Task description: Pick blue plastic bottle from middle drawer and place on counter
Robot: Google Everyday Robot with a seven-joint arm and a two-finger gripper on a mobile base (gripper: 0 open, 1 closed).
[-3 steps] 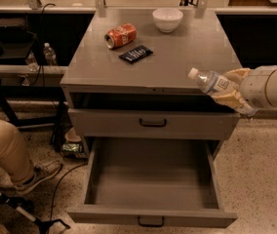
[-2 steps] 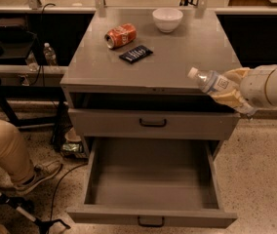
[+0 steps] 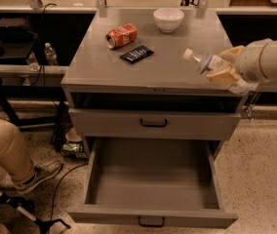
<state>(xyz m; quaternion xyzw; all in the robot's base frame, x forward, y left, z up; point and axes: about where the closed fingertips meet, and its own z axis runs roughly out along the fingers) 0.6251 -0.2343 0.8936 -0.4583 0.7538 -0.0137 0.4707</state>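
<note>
My gripper (image 3: 225,65) reaches in from the right and is shut on the blue plastic bottle (image 3: 204,61). The bottle lies tilted, white cap pointing left, held just above the right part of the counter (image 3: 128,74). Its label end is partly hidden between the cream fingers (image 3: 221,76). The middle drawer (image 3: 153,184), the lowest tier, is pulled fully out and holds nothing visible. The shallower drawer above it (image 3: 153,123) is closed.
On the counter lie a red soda can (image 3: 121,35) on its side, a dark snack packet (image 3: 136,54) and a white bowl (image 3: 168,19) at the back. A person's leg and shoe (image 3: 16,155) are at the left. A small clear bottle (image 3: 50,54) stands on a left shelf.
The gripper and the bottle have shifted slightly left and up over the counter's right part. Nothing else has moved.
</note>
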